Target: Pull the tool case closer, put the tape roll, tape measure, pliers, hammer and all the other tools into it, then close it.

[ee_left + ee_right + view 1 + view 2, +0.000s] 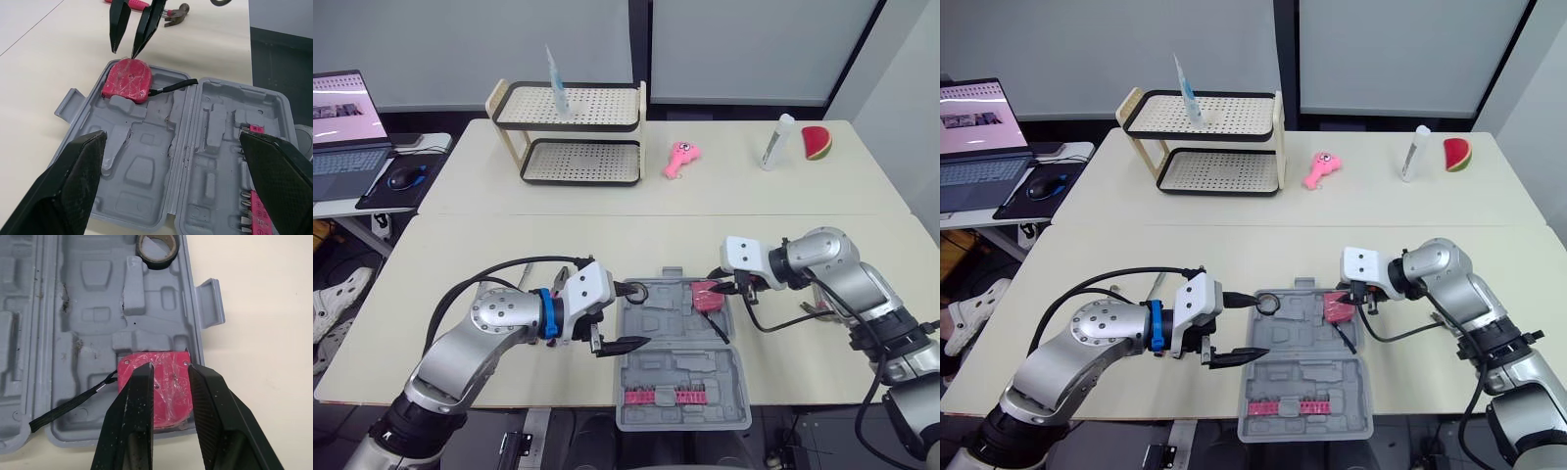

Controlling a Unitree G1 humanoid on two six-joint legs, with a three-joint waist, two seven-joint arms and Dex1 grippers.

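Observation:
The grey tool case [680, 367] lies open at the table's near edge. A black tape roll [636, 291] sits in its far left corner. The pink tape measure [707, 297] lies in the far right corner, its black strap trailing across the tray. My right gripper [169, 366] hovers just over the tape measure with its fingers slightly apart, holding nothing. My left gripper [631, 316] is wide open over the case's left side, one finger near the tape roll. A pink-handled hammer [176, 11] lies on the table to the right of the case, behind my right arm.
A strip of pink bits [666, 395] sits in the case's near half. At the back stand a two-tier rack [573, 137], a pink toy [681, 157], a white bottle [776, 142] and a watermelon slice [817, 143]. A laptop [347, 122] sits on the side table at left.

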